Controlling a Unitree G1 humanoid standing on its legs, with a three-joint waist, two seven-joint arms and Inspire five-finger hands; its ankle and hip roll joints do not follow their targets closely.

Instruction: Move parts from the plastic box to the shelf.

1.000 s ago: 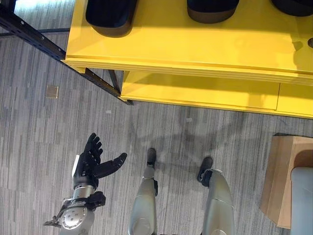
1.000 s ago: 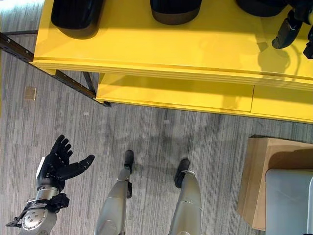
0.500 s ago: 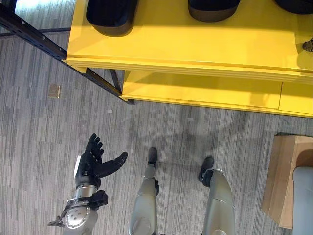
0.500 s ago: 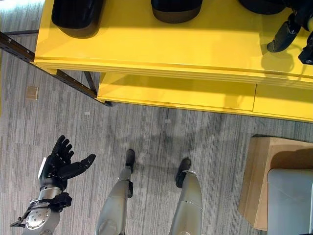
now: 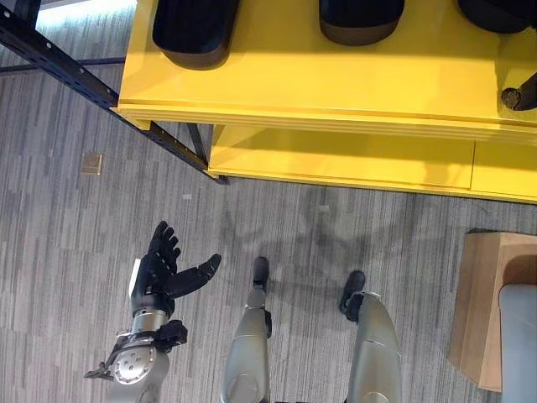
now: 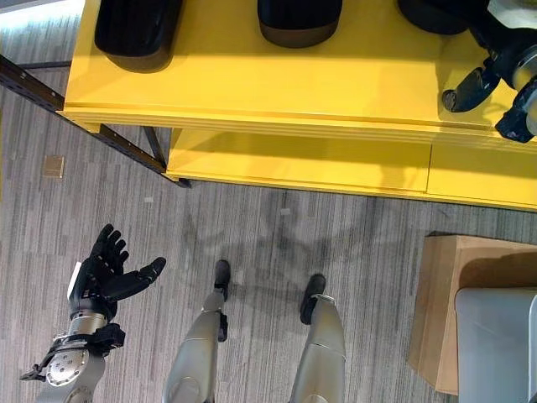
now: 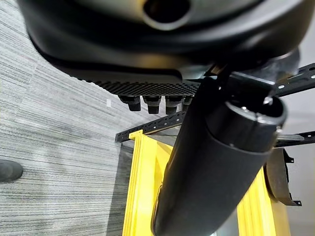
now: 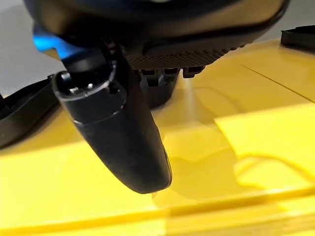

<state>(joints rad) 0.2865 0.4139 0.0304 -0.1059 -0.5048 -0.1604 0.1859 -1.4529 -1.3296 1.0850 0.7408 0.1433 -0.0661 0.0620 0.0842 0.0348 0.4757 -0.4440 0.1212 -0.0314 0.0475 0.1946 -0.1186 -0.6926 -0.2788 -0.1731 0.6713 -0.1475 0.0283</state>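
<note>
Three black moulded parts (image 5: 193, 29) (image 5: 361, 17) (image 6: 436, 13) lie on the yellow shelf (image 5: 336, 80) at the top of the eye views. My right hand (image 6: 503, 71) hovers over the shelf's right end, open and empty, just in front of the rightmost part. In the right wrist view its thumb (image 8: 118, 132) stands out above bare yellow board. My left hand (image 5: 159, 269) hangs low at the left over the floor, fingers spread, open with nothing in it. The grey plastic box (image 6: 495, 336) sits at the lower right on a brown crate (image 6: 436, 294).
A lower yellow shelf board (image 5: 344, 159) runs under the top one. A black metal rack rail (image 5: 75, 75) slants in from the upper left. Grey striped carpet (image 5: 84, 218) lies between the shelf and the crate.
My right hand has come further left and nearer along the shelf's right end. The left hand has hardly moved. The view has shifted slightly.
</note>
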